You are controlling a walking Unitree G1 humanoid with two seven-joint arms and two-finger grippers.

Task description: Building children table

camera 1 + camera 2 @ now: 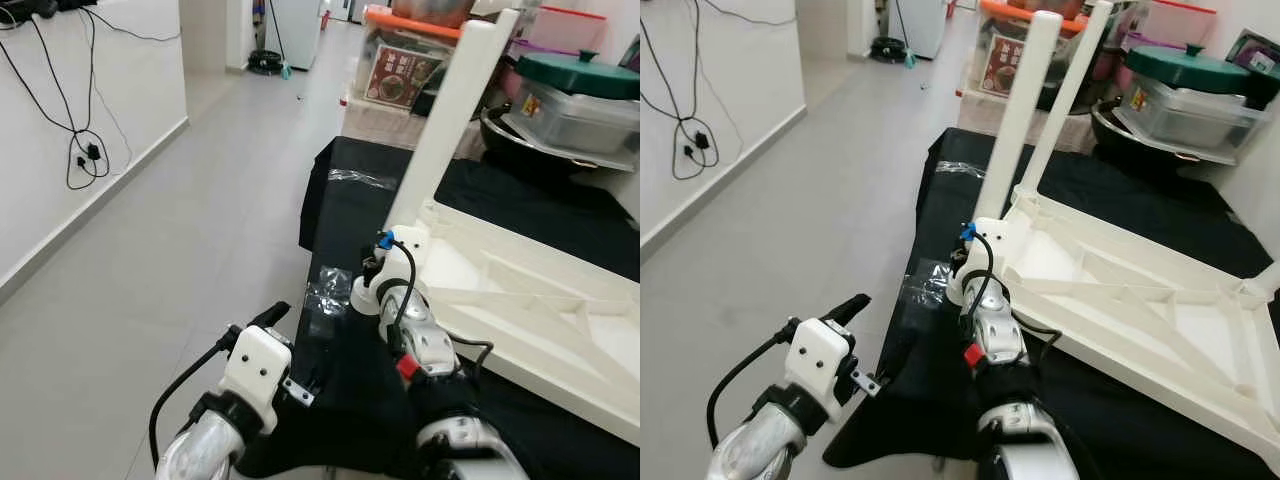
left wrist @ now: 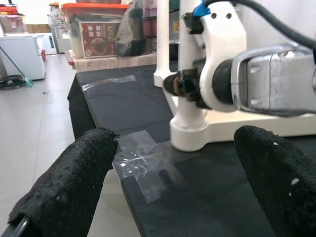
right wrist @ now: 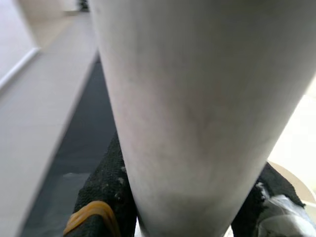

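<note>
A white children's table (image 1: pixel 1140 300) lies upside down on a black cloth (image 1: pixel 940 380). Two white legs stand upright at its two left corners; the nearer leg (image 1: pixel 1022 110) rises from a round socket. My right gripper (image 1: pixel 962 268) is at the base of that leg. In the right wrist view the leg (image 3: pixel 187 98) sits between its black fingers (image 3: pixel 106 197), which are shut on it. My left gripper (image 1: pixel 270 318) hangs over the cloth's left edge, a little short of the leg. In the left wrist view its fingers (image 2: pixel 74 177) stand wide open around nothing.
Clear tape (image 1: pixel 325 295) is stuck on the cloth near the leg's base. Storage boxes with an orange lid (image 1: pixel 410 60) and a green pot lid (image 1: pixel 580 72) crowd the back. Grey floor (image 1: pixel 200 220) runs along the left, with cables (image 1: pixel 85 150) on the wall.
</note>
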